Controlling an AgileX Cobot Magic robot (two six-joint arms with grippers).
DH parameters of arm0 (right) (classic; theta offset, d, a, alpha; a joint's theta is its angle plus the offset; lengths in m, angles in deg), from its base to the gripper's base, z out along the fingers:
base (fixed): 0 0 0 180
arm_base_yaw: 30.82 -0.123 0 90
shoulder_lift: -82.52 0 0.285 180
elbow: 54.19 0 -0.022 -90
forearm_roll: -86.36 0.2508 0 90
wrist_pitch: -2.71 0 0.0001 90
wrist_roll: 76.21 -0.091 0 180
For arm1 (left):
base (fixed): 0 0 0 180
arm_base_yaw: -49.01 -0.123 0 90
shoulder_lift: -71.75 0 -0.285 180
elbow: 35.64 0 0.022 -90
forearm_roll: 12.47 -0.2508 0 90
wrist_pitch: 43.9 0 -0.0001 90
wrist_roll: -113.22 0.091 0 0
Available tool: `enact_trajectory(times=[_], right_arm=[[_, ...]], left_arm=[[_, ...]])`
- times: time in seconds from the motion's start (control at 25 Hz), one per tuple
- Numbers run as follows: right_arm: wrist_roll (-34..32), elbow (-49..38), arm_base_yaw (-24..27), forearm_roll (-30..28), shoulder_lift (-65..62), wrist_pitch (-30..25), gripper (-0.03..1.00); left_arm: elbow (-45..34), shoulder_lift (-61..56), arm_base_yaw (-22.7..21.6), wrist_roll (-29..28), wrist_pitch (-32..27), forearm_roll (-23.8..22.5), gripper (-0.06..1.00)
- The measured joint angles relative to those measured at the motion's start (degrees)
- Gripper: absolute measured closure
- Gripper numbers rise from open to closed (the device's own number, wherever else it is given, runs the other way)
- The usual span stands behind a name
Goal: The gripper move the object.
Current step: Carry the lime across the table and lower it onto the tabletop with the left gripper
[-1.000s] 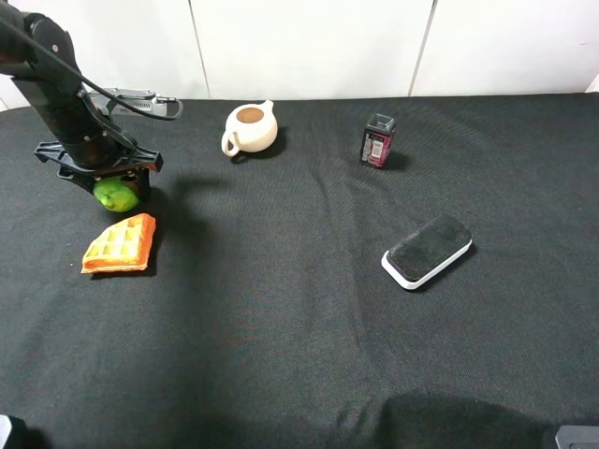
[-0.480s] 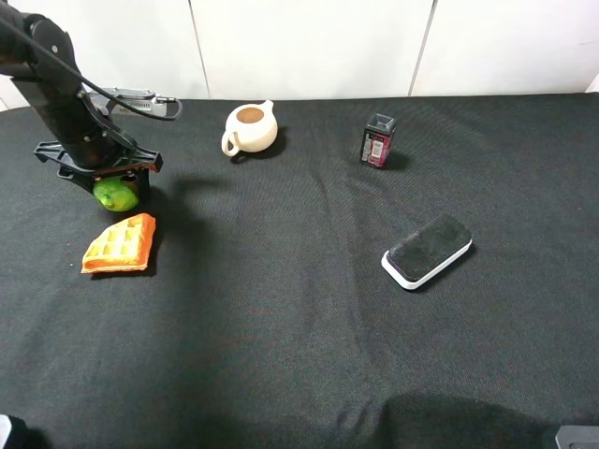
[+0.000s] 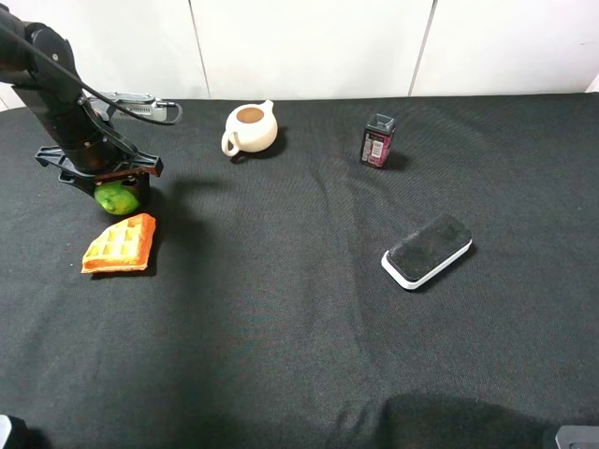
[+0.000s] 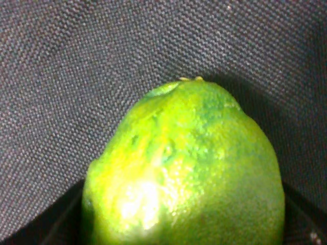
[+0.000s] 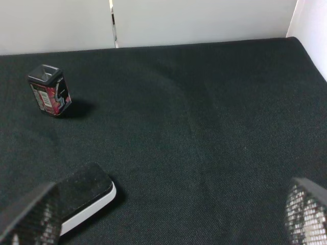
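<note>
At the far left of the black table (image 3: 281, 355), the left arm (image 3: 64, 103) had barely shifted in a second, its gripper (image 3: 113, 191) clasped on the lime (image 3: 117, 199) just beside the waffle piece (image 3: 120, 243), so the move had hardly begun.

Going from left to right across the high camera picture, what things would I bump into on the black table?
First the lime, then teapot, jar, pad. The waffle lies right in front of the lime, so I skip it.
</note>
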Motion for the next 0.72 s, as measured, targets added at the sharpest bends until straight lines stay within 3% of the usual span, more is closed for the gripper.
enact_trajectory(times=[0.72], right_arm=[[0.0, 0.0, 0.0, 0.0, 0.0, 0.0, 0.31]], left_arm=[[-2.24, 0.0, 0.0, 0.0, 3.0, 0.0, 0.31]])
